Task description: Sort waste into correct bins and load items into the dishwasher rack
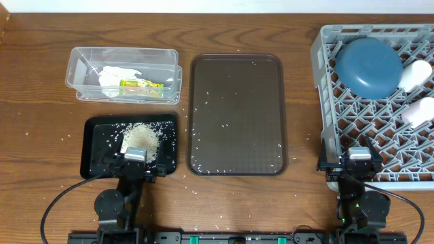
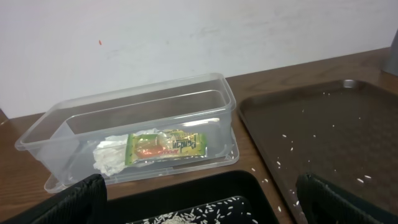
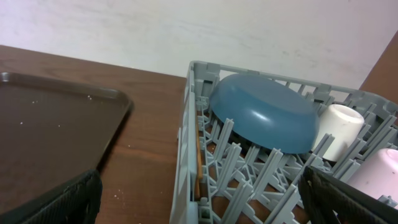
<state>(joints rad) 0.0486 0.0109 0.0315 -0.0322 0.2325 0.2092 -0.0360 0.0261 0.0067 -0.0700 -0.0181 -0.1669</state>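
The clear tub (image 1: 76, 68) holds the crumpled napkin (image 1: 110, 74) and the yellow-green wrapper (image 2: 166, 146). A pile of rice (image 1: 140, 137) lies in the black tray (image 1: 98, 146). In the grey rack (image 1: 323, 102) the dark-blue bowl (image 1: 369, 66) leans on the pegs, with a small pale cup (image 1: 415, 73) and a pink cup (image 1: 420, 112) to its right. Chopsticks (image 3: 199, 163) lie along the rack's left wall. My left gripper (image 1: 135, 157) hangs open over the black tray's near edge. My right gripper (image 1: 358, 159) is open over the rack's near left corner. Neither holds anything.
A large dark-brown serving tray (image 1: 236, 115) lies between the bins and the rack, with stray rice grains on it. More grains are scattered over the wooden table (image 1: 41, 135) around both trays.
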